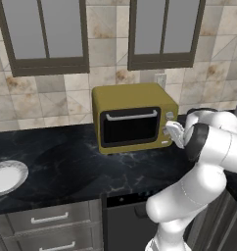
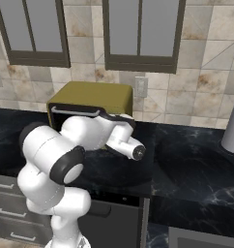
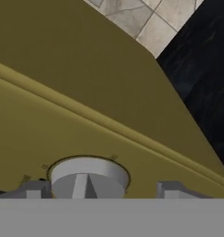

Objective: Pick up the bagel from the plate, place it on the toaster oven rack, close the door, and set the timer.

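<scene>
**Claw at the oven's knobs, door shut**

From the left in the left base view: one round white plate with a speckled rim lies at the left edge of the dark counter, and nothing shows on the part of it in view. Below the counter's front edge are two drawers, each with a pale bar handle. On the tiled wall above hang two grey-paned cabinet doors.

Near the middle of the counter, against the wall, stands one olive-yellow toaster oven. Its one black-glass door is closed, the silver handle running along the top edge. No bagel can be seen.

At the oven's right side, by the knob column, sits the claw on the white arm. In the hand view its two fingertips stand apart, one on either side of a single pale round knob; whether they touch it I cannot tell.

In the right base view, one grey cylinder stands on the counter at the far right.
</scene>
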Robot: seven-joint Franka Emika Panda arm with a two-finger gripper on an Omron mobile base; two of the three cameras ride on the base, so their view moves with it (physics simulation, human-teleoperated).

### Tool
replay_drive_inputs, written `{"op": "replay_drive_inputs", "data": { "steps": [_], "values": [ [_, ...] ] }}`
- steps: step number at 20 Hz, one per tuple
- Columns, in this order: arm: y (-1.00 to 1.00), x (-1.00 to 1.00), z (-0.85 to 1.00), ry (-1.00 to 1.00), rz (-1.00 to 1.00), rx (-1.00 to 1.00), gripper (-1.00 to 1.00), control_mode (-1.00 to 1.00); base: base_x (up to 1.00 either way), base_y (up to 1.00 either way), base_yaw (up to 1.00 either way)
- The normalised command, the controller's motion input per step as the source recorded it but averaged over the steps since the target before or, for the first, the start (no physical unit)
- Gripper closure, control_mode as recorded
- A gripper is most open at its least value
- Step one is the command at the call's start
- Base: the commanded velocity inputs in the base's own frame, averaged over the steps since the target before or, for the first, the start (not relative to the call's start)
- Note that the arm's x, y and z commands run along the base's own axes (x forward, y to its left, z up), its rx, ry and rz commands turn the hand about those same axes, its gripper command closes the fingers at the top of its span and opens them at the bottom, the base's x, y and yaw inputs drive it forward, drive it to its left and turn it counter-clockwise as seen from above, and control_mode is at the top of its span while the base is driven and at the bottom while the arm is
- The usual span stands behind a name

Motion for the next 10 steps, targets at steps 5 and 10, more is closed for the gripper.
{"op": "replay_drive_inputs", "data": {
  "steps": [5, 10],
  "values": [
    [0.00, 0.24, -0.03, 0.00, 0.00, 0.02, 1.00, -1.00, 0.00, 0.00, 0.00],
    [0.00, 0.18, 0.00, 0.00, -0.01, 0.03, 1.00, -1.00, 0.00, 0.00, 0.00]
  ]
}}
